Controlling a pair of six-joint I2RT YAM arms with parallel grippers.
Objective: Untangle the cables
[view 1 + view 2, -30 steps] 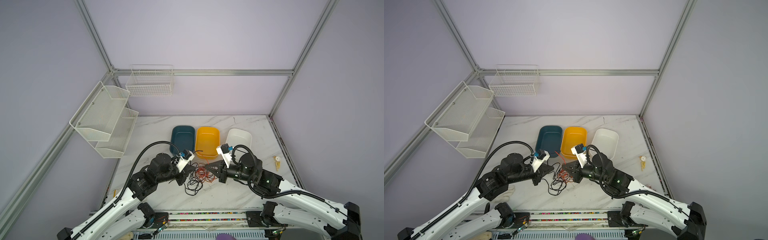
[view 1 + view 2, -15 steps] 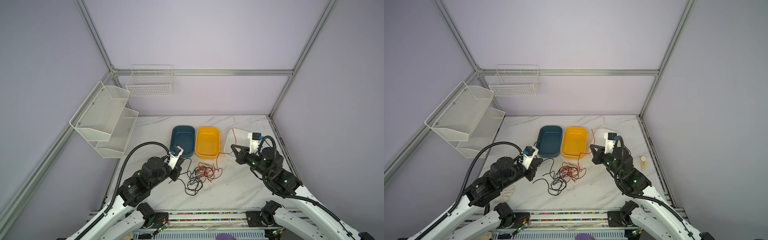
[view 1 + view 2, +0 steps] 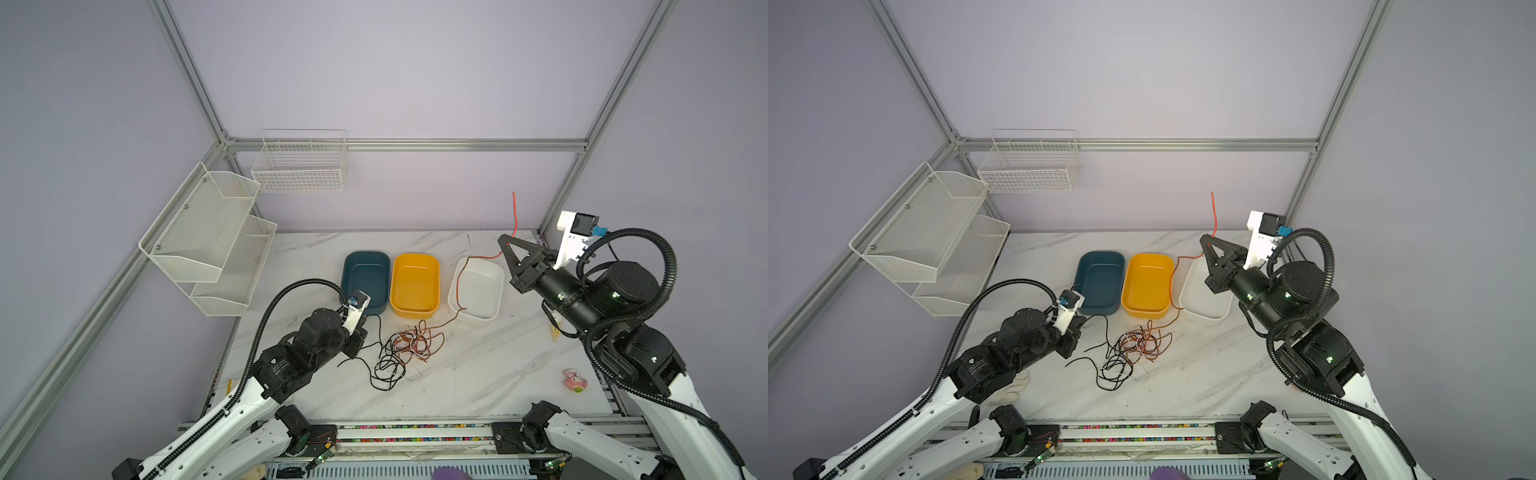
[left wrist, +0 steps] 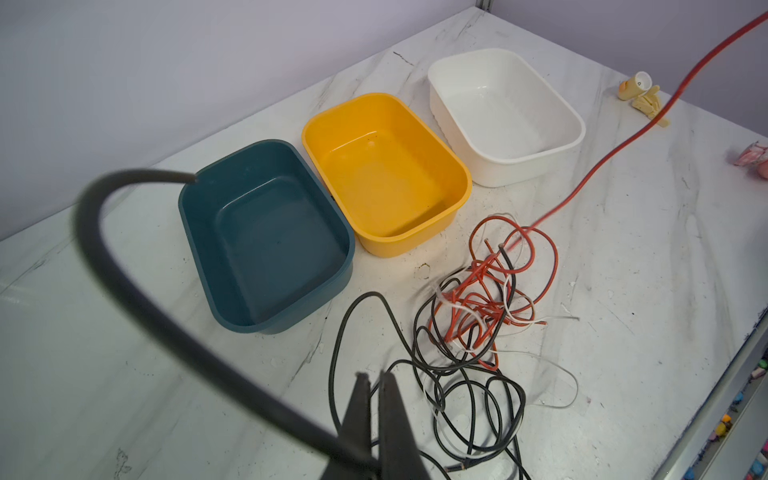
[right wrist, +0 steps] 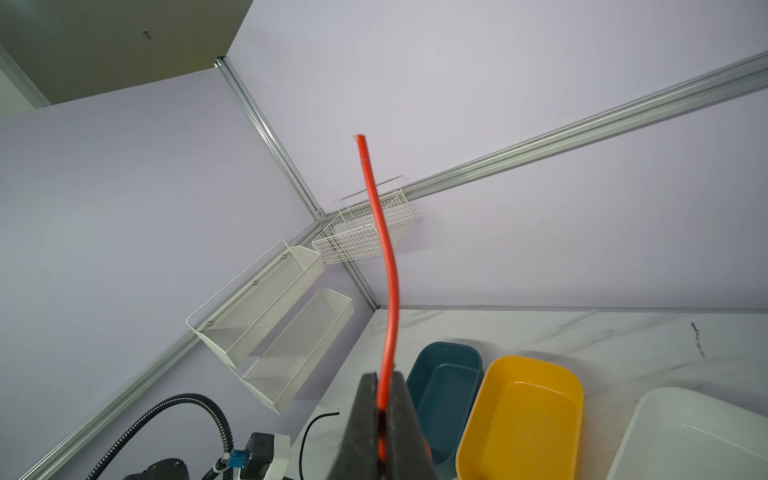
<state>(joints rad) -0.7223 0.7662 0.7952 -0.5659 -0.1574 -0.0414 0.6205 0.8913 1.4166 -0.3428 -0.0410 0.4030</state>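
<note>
Three open bins are set in a row at the back of the counter (image 3: pixel 478 374): a teal bin (image 3: pixel 365 276), a yellow bin (image 3: pixel 415 282) and a white bin (image 3: pixel 478 286). Only their bare floors are seen in the left wrist view. A two-tier mesh shelf (image 3: pixel 208 241) and a wire basket (image 3: pixel 299 166) are fixed to the walls.

The cables (image 3: pixel 401 349) are heaped in a loose tangle on the counter just in front of the yellow bin, between the two arms. The left jaws are closed on a black cable (image 4: pixel 124 297), well above the counter near the teal bin's front wall, just beside the tangle. The right jaws are clamped on a red-orange cable (image 5: pixel 394 291) and are held high over the counter's right side, well apart from the tangle. This cable is seen running from the tangle up past the white bin to the jaws, and its short free end is stood up beyond them.
</note>
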